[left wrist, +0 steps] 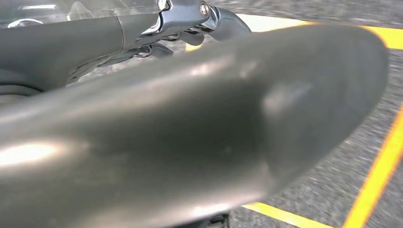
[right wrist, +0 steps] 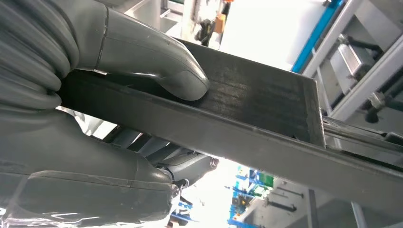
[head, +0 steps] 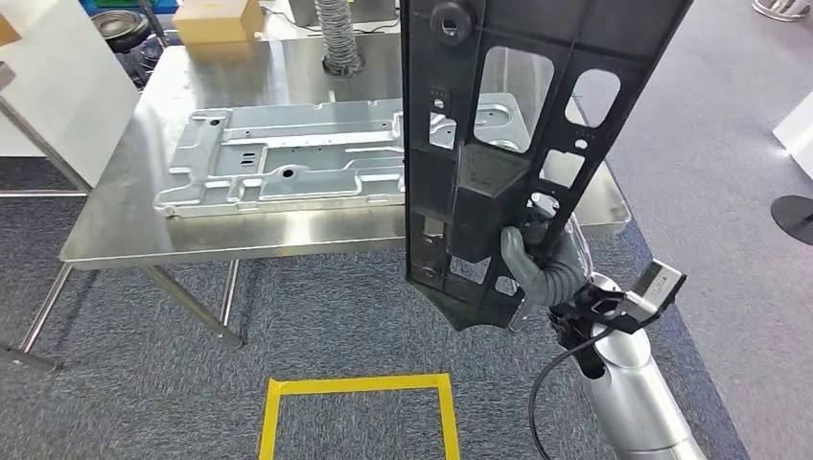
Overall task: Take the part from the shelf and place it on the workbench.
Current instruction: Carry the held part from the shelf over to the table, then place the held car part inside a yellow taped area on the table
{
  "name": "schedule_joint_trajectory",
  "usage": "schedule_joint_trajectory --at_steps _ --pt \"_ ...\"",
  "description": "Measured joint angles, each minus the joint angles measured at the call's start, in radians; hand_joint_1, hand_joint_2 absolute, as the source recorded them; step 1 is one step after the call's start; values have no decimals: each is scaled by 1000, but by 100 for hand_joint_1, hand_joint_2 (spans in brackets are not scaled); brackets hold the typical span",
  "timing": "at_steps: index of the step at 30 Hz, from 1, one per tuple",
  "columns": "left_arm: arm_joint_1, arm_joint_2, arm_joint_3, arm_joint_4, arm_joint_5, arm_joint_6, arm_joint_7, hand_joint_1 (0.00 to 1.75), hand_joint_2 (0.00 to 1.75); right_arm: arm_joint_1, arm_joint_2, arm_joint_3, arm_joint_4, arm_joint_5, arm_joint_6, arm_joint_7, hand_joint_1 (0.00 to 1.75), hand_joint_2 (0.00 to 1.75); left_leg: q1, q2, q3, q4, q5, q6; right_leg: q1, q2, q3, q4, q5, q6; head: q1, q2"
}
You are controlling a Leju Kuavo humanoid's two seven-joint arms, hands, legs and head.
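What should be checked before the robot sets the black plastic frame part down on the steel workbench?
1. Grip: right hand holds the black plastic frame part near its lower end: ok.
2. Part upright, still off the steel workbench: ok.
3. Landing spot: a silver stamped metal panel covers the middle of the bench: not ok.
4. Left hand state: cannot tell.
5. Thumb pressed flat on the part's edge: ok.

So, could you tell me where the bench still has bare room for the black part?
The bench is bare along its front edge before the metal panel, on the left strip, and behind the panel up to the cardboard box and hose. The middle is crowded by the panel. The right hand holds the black part over the right end.
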Motion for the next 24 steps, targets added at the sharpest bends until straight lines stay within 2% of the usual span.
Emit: schedule_joint_trajectory --at_steps 1,2,3,4,5,6,8,9,10,12,13,15,16,17,18,19,20,21,23,24 --pt "-1 0 0 0 0 0 0 0 0 0 0 0 -1 1 0 -1 175 175 0 1 -47 62 -16 -2 1 1 18 -2 -15 -4 -2 0" --pt "-1 0 0 0 1 0 0 0 0 0 0 2 -1 2 0 -1 175 175 0 2 -92 106 -52 -3 3 2 36 -3 -30 -6 -4 0" --pt "-1 0 0 0 2 0 0 0 0 1 0 3 -1 3 1 -1 175 175 -1 2 -128 126 -97 -3 5 4 55 -3 -47 -8 -4 0" --pt "1 0 0 0 4 0 0 0 0 1 0 5 -1 4 1 -1 175 175 -2 2 -155 122 -133 -1 8 7 76 -4 -64 -10 -4 0" --pt "4 0 0 0 5 0 0 0 0 1 0 8 -1 6 1 -1 175 175 -5 2 -172 96 -146 4 11 9 100 -4 -81 -11 -5 0" --pt "7 0 0 0 7 0 1 0 0 0 0 10 0 8 1 -1 175 175 -8 2 -181 51 -120 14 15 10 123 -4 -100 -11 -5 0" --pt "15 1 1 1 8 0 1 0 0 0 1 17 1 12 1 2 175 175 -19 0 -191 -56 34 37 20 13 163 -5 -135 -9 -4 0" --pt "18 1 1 2 8 0 2 0 0 0 2 20 2 14 0 4 175 175 -24 -2 -190 -91 103 45 22 14 176 -6 -150 -6 -3 0" --pt "19 2 1 2 9 0 2 0 0 -1 2 23 1 16 -1 8 175 175 -28 -3 -186 -112 148 49 23 16 188 -7 -161 -1 -2 0" --pt "14 1 1 2 10 2 1 0 0 -7 3 24 -6 27 -12 14 175 175 -29 -3 -166 -126 149 54 24 17 195 4 -158 12 -3 0" --pt "12 0 1 2 10 4 -1 0 0 -11 3 23 -10 36 -21 15 175 175 -27 -3 -152 -138 147 57 23 17 186 29 -144 17 -2 0" --pt "8 -1 2 2 11 10 -5 0 0 -19 3 20 -16 55 -41 16 175 175 -21 -3 -120 -162 141 63 20 15 127 127 -128 28 0 0" --pt "7 -1 3 2 13 12 -6 0 0 -22 3 19 -18 68 -53 18 175 175 -20 -3 -107 -170 135 66 17 14 85 185 -141 33 1 0" --pt "6 -1 3 2 15 13 -7 0 0 -24 2 16 -19 85 -66 22 175 175 -19 -4 -96 -174 127 67 14 13 42 233 -170 37 1 0" --pt "5 -2 4 2 19 13 -7 0 0 -24 1 12 -21 108 -83 29 175 175 -19 -6 -84 -175 117 66 10 12 6 262 -204 42 1 0" --pt "4 -3 6 2 22 13 -7 0 0 -25 -1 7 -23 134 -100 39 175 175 -18 -8 -72 -175 106 66 8 12 -20 268 -228 45 2 0" --pt "5 -4 7 2 26 14 -7 0 0 -27 -4 1 -25 157 -116 49 175 175 -17 -10 -59 -175 94 64 5 11 -32 246 -225 47 2 0" --pt "5 -6 9 2 29 14 -7 0 0 -30 -7 -5 -27 180 -130 58 175 175 -16 -11 -43 -175 83 62 4 10 -33 198 -192 48 2 0" --pt "7 -8 14 2 33 16 -7 0 0 -40 -13 -15 -28 236 -160 80 175 175 -17 -13 -19 -172 59 55 4 8 -19 71 -67 42 1 0" --pt "8 -9 18 2 35 16 -7 0 0 -47 -15 -18 -27 271 -176 94 175 175 -18 -14 -12 -169 49 50 6 8 -13 27 -22 36 1 0"
